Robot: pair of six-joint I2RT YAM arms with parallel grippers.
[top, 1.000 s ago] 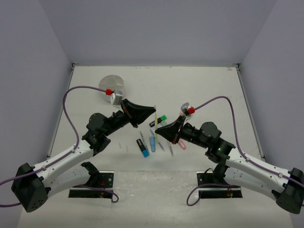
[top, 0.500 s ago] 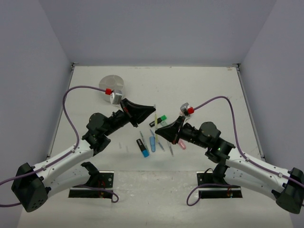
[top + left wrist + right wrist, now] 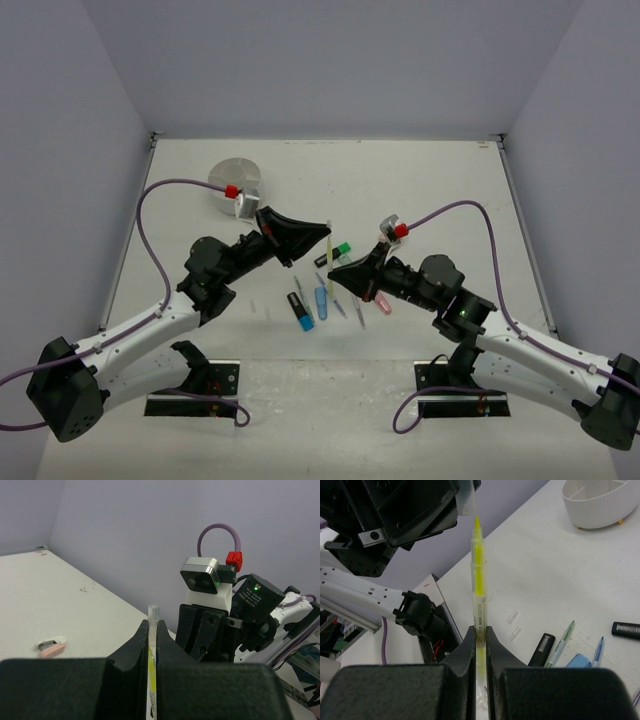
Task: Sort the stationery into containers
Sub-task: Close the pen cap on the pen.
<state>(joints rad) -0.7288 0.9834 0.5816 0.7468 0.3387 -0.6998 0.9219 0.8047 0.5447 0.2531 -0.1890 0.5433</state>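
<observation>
Left tool clamped on clear cap, right tool clamped on yellow highlighter, bare tip just beside cap, both above counter.

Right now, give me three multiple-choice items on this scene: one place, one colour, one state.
1. Where does the white tub stand?
A) far left of the table
B) near right corner
C) between the arm bases

2. What colour is the pen in the right fingers?
A) blue
B) yellow
C) pink

3. How are the right fingers?
A) wide open
B) shut on the pen
C) shut on nothing

Answers:
1 A, the top view shows it at the far left.
2 B, its barrel and tip are yellow.
3 B, the fingers clamp its barrel.
</observation>
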